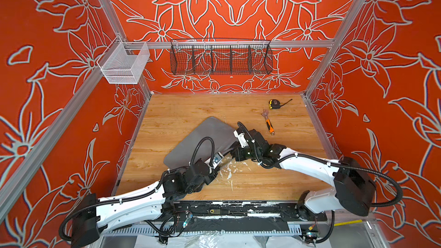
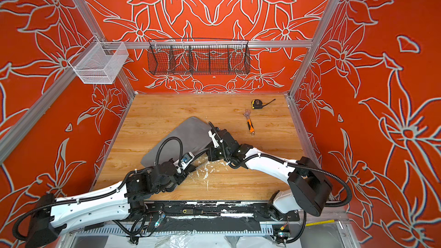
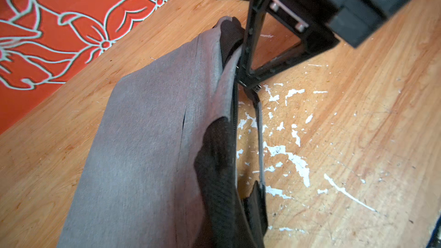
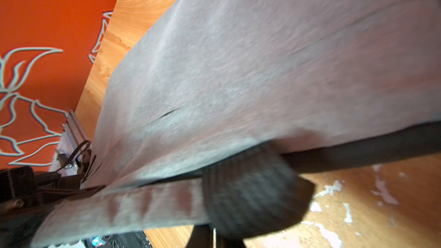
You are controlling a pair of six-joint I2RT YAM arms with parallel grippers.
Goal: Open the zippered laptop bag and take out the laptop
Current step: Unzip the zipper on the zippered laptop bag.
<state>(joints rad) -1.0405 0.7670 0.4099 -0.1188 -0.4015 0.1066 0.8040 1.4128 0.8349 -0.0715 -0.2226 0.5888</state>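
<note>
The room is a booth with red walls (image 1: 47, 44) covered in pale outlined flowers and framed by aluminium rails (image 1: 238, 44). Its floor is a counter (image 1: 179, 115) of warm wood-grain laminate. Near the lower centre of both top views the laminate is scuffed with white flecks (image 1: 229, 170).

High on the back wall hangs a long black wire basket (image 1: 220, 58) split into compartments. A smaller white mesh basket (image 1: 124, 64) sits at the upper left. On the counter, right of centre, lie a yellow-and-black tape measure (image 1: 274, 104) and a wrench (image 1: 268, 124) with an orange grip, well apart from everything else.

The bag (image 1: 202, 137) lies at an angle in the middle of the frame. It is flat, soft grey woven fabric with rounded corners. A dark zipper line runs along its lower right edge, and its straps (image 3: 260, 139) are part grey cloth, part ribbed dark webbing. That edge looks lifted and rumpled.

The right end effector (image 1: 232, 150), a black skeletal frame, is clenched on the bag's edge where a strap end meets it. The left end effector (image 1: 223, 156) is clenched too, right at the same edge. I cannot tell whether it has fabric pinched.
</note>
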